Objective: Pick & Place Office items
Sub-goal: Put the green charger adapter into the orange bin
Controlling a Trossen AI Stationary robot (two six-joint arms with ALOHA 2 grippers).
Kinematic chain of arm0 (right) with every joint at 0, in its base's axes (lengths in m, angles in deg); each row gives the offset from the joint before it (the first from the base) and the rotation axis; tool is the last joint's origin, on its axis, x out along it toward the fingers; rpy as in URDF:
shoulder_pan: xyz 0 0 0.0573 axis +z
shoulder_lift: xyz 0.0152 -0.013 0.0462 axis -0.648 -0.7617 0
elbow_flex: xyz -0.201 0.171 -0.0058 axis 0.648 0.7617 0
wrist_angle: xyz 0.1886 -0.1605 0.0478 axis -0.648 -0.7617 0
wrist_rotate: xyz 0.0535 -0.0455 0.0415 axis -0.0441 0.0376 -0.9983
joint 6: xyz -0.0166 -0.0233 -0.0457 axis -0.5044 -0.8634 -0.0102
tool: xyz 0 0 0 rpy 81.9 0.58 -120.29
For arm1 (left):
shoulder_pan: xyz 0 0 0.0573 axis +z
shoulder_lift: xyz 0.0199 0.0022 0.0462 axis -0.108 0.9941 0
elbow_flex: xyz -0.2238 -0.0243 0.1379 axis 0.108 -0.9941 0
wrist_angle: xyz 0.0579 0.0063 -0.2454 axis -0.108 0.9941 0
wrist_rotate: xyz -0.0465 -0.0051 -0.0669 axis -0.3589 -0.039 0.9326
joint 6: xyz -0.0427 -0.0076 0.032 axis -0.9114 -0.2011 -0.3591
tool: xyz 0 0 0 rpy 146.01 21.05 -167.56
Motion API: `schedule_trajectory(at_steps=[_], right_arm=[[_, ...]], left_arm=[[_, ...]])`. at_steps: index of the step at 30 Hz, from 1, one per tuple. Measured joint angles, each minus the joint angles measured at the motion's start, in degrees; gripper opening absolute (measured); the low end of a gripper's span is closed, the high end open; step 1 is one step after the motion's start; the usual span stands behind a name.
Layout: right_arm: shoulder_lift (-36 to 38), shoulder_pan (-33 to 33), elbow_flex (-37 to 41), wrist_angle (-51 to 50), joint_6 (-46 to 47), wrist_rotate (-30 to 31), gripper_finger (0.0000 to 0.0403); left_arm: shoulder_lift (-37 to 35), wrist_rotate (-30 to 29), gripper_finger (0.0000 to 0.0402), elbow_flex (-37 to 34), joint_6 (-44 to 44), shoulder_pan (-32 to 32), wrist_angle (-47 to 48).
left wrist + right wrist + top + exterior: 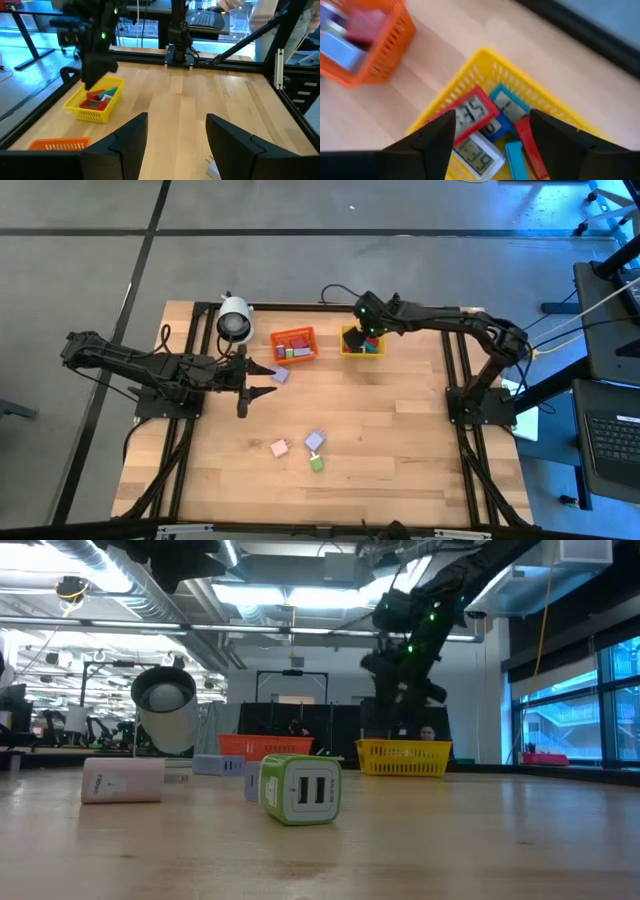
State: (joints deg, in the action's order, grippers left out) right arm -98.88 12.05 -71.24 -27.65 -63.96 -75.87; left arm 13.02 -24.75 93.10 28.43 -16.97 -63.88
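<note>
Bare wood fills the table (400, 440) on its right half. 3 small blocks (314, 441) sit near the front middle; the orange bin (294, 344), yellow bin (352, 347) and white cylinder (234, 319) crowd the back edge.

The orange bin (367, 42) runs off the right wrist picture's edge, its contents a blur of red and blue. In the yellow bin (485, 62), the dark fingers (432, 142) cover parts of the small clocks (475, 112). From above, the bins' items are too small to identify. The lilac block (222, 765) sits partly hidden behind the green charger (300, 790).
</note>
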Motion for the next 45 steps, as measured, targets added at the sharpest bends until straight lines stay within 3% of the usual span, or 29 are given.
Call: schedule_trajectory(at_steps=[7,20,28,34,45], right_arm=[[5.95,1.40,-4.35,-6.25,-4.26,-1.82,0.0255],[18.78,12.37,-5.57,-10.89,-11.03,-2.51,0.0217],[17.33,23.75,-4.40,-10.92,2.99,1.88,0.0214],[15.47,34.22,-2.60,-10.09,15.57,11.83,0.0214],[9.27,47.32,-2.58,-1.10,30.65,14.78,0.0214]], left_arm=[[0.00,-1.07,0.0196,0.00,0.06,0.00,1.45],[-0.01,-2.45,0.0196,0.00,0.04,0.00,2.08],[0.01,-2.69,0.0196,0.00,-1.05,0.00,4.67],[-0.01,-2.96,0.0196,0.00,0.54,0.00,4.26],[0.01,-2.96,0.0196,0.00,1.32,0.00,2.43]])
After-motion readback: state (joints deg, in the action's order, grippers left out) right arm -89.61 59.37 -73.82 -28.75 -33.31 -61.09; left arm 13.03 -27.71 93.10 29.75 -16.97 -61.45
